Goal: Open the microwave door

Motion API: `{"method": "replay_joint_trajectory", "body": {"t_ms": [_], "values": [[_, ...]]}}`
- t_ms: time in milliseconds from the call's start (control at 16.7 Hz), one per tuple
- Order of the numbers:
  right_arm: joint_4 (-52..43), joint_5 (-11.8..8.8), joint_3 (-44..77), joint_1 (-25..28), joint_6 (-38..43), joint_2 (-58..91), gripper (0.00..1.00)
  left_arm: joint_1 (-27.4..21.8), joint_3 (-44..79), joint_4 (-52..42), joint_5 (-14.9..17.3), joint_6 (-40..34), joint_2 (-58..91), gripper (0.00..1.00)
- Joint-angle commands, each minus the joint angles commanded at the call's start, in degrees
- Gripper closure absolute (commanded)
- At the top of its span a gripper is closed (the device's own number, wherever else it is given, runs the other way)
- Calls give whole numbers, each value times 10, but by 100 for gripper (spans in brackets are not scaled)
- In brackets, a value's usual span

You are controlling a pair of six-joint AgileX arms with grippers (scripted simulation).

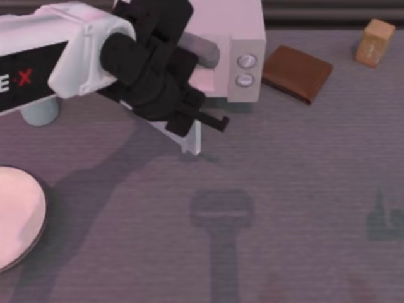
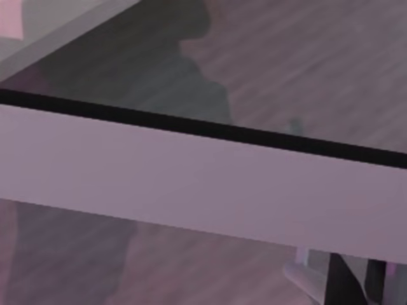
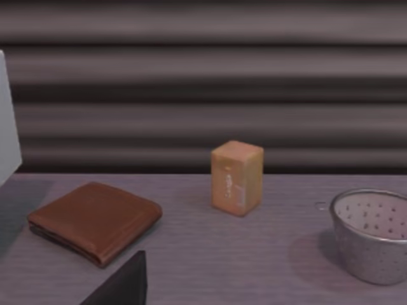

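The white microwave [image 1: 227,31] stands at the table's back, its two silver knobs [image 1: 245,70] facing forward. The microwave door [image 1: 191,140] is swung out from the front and stands edge-on toward the table's middle. My left gripper [image 1: 205,117] is at the door's free edge, its black fingers closed round the handle there. In the left wrist view the door's white edge [image 2: 191,178] fills the picture, with a grey handle [image 2: 305,279] and two black fingers [image 2: 343,286] beside it. My right arm is out of the top view; only one fingertip [image 3: 127,286] of it shows.
A brown wallet [image 1: 297,72] [image 3: 95,219] lies right of the microwave. An orange box [image 1: 375,41] [image 3: 236,178] stands at the back right, and a metal colander [image 3: 372,235] sits further right. A pink plate [image 1: 16,214] lies at the left edge.
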Motion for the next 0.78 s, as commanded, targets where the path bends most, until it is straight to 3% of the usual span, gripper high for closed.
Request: {"method": "replay_joint_trajectory", "body": {"t_ms": [360,780], "values": [[0,0,0,0,0,0,0,-1,-5,1,8,7,-2,100],[0,0,0,0,0,0,0,29,-44,2,49,84,-38,100]]}}
